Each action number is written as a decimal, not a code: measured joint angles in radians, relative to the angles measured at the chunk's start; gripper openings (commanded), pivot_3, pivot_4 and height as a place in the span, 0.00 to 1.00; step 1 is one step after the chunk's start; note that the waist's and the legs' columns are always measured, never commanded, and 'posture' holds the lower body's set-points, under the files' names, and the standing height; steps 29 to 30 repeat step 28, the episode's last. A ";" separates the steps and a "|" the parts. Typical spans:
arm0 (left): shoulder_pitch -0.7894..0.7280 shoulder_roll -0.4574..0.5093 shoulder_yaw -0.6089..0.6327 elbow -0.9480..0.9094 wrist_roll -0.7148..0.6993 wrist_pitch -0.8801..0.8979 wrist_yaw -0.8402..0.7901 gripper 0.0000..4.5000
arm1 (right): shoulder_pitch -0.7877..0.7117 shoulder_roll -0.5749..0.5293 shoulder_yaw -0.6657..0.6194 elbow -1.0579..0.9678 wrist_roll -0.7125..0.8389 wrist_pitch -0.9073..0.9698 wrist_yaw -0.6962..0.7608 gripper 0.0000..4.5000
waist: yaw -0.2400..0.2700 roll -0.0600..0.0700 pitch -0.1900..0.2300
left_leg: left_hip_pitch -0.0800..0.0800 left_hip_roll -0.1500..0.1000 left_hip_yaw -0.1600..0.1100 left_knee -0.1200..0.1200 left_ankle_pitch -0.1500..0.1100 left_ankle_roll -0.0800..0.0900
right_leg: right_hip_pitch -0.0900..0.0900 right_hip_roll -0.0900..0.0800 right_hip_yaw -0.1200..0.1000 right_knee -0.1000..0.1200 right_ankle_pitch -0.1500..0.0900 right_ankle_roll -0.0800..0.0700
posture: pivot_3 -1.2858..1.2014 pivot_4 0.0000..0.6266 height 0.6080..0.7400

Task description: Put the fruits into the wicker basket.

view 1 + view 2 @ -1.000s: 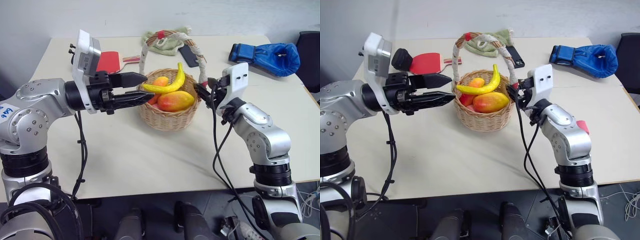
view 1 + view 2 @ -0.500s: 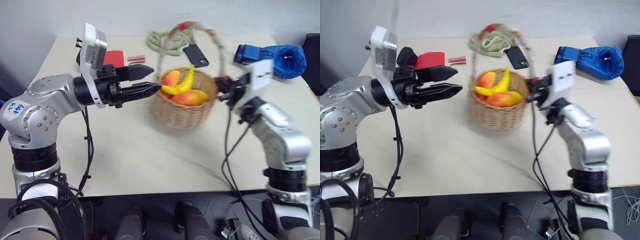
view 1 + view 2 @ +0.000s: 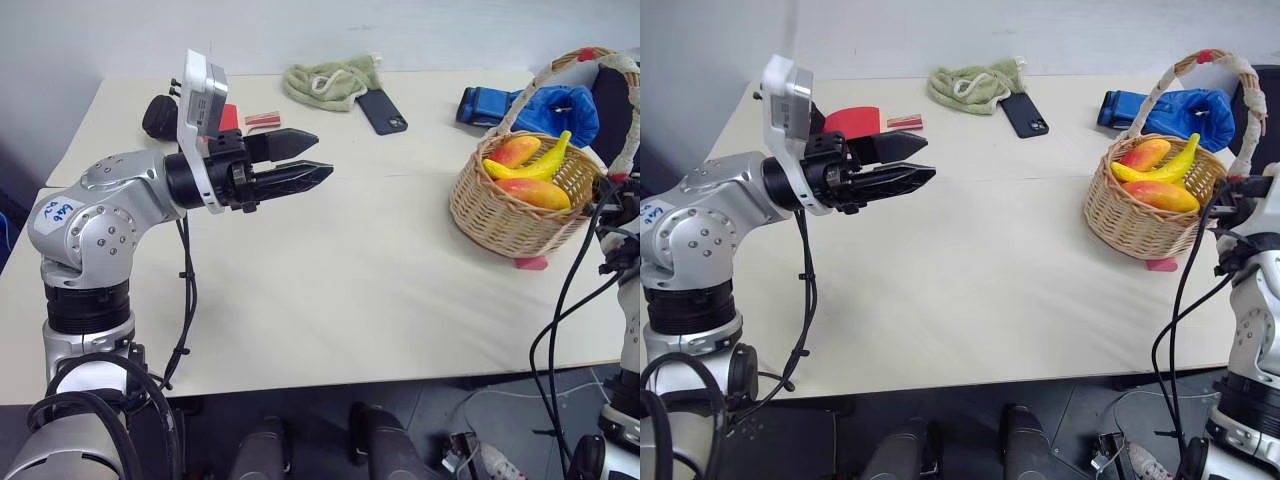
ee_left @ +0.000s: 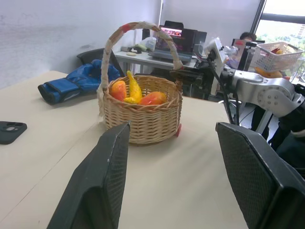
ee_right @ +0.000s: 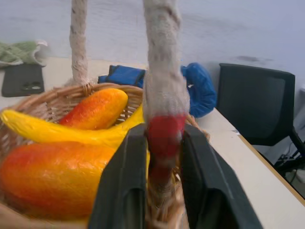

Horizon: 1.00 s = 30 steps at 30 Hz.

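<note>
The wicker basket (image 3: pixel 505 215) stands near the table's right edge, its cloth-wrapped handle (image 3: pixel 1240 80) arching over it. Inside lie two orange-red mangoes (image 3: pixel 515 151) (image 3: pixel 532 192) with the yellow banana (image 3: pixel 540 165) across them. My right gripper (image 5: pixel 163 131) is shut on the handle's red end, just above the rim; its black fingers (image 5: pixel 121 181) pinch it from both sides. My left gripper (image 3: pixel 322 157) hovers open over the table's left middle, pointing towards the basket, with nothing between its fingers (image 4: pixel 102 181).
A small pink block (image 3: pixel 531 263) peeks out by the basket's near side. At the back lie a green cloth (image 3: pixel 330 80), a phone (image 3: pixel 380 110), a blue boxing glove (image 3: pixel 545 100) and a red paddle (image 3: pixel 225 118). A black chair (image 5: pixel 259 102) stands beyond the table's right end.
My right gripper has dragged the basket, with the fruits in it, from the table's middle to its right edge. The left gripper has stayed open and almost still.
</note>
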 measured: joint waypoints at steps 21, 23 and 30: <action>0.025 0.054 0.010 0.038 -0.013 -0.001 -0.097 0.67 | 0.514 -0.461 -0.531 -0.312 0.414 0.467 0.643 0.99 | 0.024 0.003 0.000 | 0.005 0.001 -0.002 0.000 -0.002 0.004 | 0.014 0.002 -0.002 -0.016 0.000 0.000 | 0.52 0.24 1.00; 0.033 0.071 0.016 0.039 -0.013 -0.001 -0.110 0.67 | 0.522 -0.498 -0.589 -0.253 0.401 0.468 0.694 0.99 | 0.024 0.003 0.000 | 0.005 0.000 -0.002 0.000 -0.003 0.005 | 0.014 0.001 -0.001 -0.016 0.000 0.000 | 0.52 0.24 1.00; 0.036 0.083 0.026 0.039 -0.018 -0.001 -0.125 0.67 | 0.499 -0.526 -0.630 -0.129 0.374 0.456 0.725 0.99 | 0.025 0.003 0.000 | 0.005 -0.001 -0.002 0.000 -0.003 0.005 | 0.014 0.001 -0.001 -0.015 0.000 0.001 | 0.52 0.24 1.00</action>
